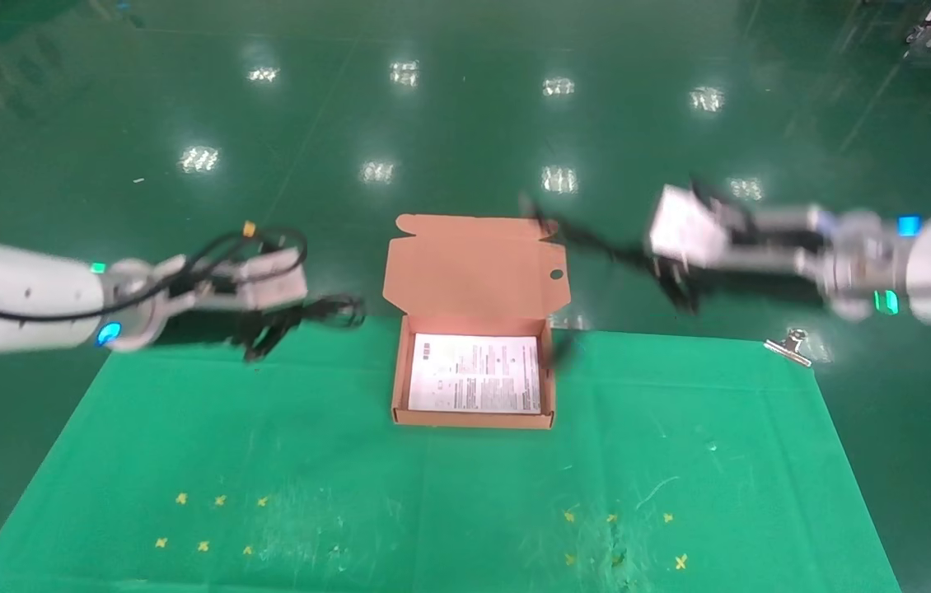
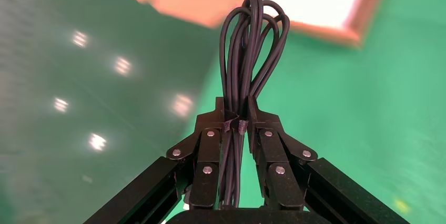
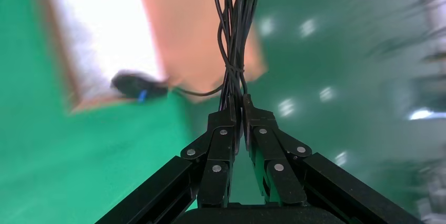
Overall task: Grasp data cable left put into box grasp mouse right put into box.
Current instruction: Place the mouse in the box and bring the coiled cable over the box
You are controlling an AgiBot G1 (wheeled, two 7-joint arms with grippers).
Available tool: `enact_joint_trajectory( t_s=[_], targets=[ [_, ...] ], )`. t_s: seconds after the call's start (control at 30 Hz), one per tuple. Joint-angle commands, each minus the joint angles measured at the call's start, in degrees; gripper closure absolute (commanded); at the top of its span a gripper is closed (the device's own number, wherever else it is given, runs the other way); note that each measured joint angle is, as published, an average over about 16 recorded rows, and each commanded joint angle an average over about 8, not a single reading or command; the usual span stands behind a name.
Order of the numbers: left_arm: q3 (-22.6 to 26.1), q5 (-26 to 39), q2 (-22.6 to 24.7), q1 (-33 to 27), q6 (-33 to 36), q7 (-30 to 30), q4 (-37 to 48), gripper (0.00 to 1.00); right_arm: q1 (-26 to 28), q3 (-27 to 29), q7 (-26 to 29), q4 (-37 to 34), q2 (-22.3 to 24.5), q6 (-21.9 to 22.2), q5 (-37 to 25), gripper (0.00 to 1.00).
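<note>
The salmon-orange box [image 1: 472,419] lies open at the back middle of the green mat, with its lid [image 1: 478,263] folded back and a white printed sheet as its floor. My left gripper [image 1: 284,319] is left of the box, shut on the looped black data cable [image 1: 340,309], which sticks out toward the box. The left wrist view shows the data cable [image 2: 251,50] clamped in the gripper [image 2: 239,111]. My right gripper [image 1: 676,284] is right of the box, shut on the mouse's bundled cord [image 3: 234,34]. The black mouse [image 3: 134,84] dangles, blurred, by the box's right wall [image 1: 562,350].
A metal clip [image 1: 791,344] sits at the mat's back right corner. Small yellow marks [image 1: 218,500] dot the front of the mat. The shiny green floor [image 1: 465,123] lies beyond the mat's back edge.
</note>
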Motion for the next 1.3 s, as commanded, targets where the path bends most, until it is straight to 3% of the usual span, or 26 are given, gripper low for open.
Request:
enact_joint_trajectory(
  t_s=[0.03,0.3,0.53,0.87,1.3],
  targets=[
    [-0.21,1.16,0.38,-0.64,-1.29,-0.64,-1.56,1.0,1.97,0.75,-0.04,0.31,-1.04,1.01,0.49,1.0],
    [-1.34,3.69,3.67,-4.12,-6.39,-0.86,0.11,1.0,9.1,2.27,-7.99,-8.9,-9.18,5.83,4.5,1.0],
    [-1.68,4.54,4.57,-5.42,-7.86,-0.9,0.86,1.0,11.8,2.81,-12.29,-14.56,-11.92,7.03,6.21,1.0],
    [-1.2,6.33,3.26,-5.0,-6.47,-2.28,0.29,1.0,9.87,2.24,-12.35,-15.76,-13.27,6.44,6.75,1.0],
    [-0.2,12.34,-0.28,-3.87,-0.99,-9.42,-2.66,1.0,6.96,0.14,-14.2,-21.64,-17.13,8.13,4.9,1.0]
  ],
)
